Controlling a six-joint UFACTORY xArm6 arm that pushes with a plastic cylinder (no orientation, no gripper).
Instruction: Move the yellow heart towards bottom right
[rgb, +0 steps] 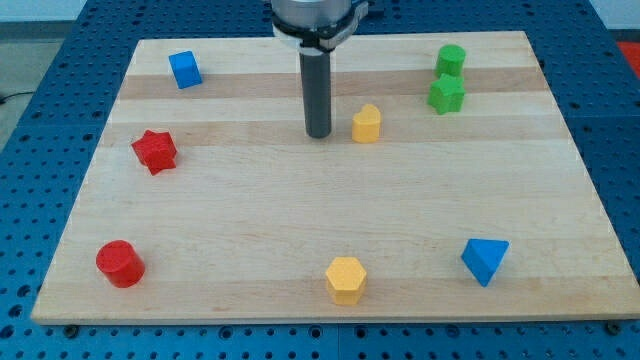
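- Because the yellow heart (367, 124) was to go towards the board's bottom right, a clean push called, as I judged it, for contact on the heart's upper-left side, so that the block would travel diagonally down and to the view's right
- My tip (319, 133) stood just to the left of the yellow heart, near it but apart, at about the heart's own height in the view; a straight shove from there would likely have sent the heart sideways only
- Shifting slightly above the heart before pushing seemed wise
- Below and to the right of the heart lay the blue triangular block (485, 260), and almost straight below it the yellow hexagon (346, 279); the path between them looked open
- Above and to the right of the heart sat the two green blocks (447, 79), out of the way
- The rod hung upright above the wooden board (300, 210), left of the heart; it carried nothing and had no jaws to open or close
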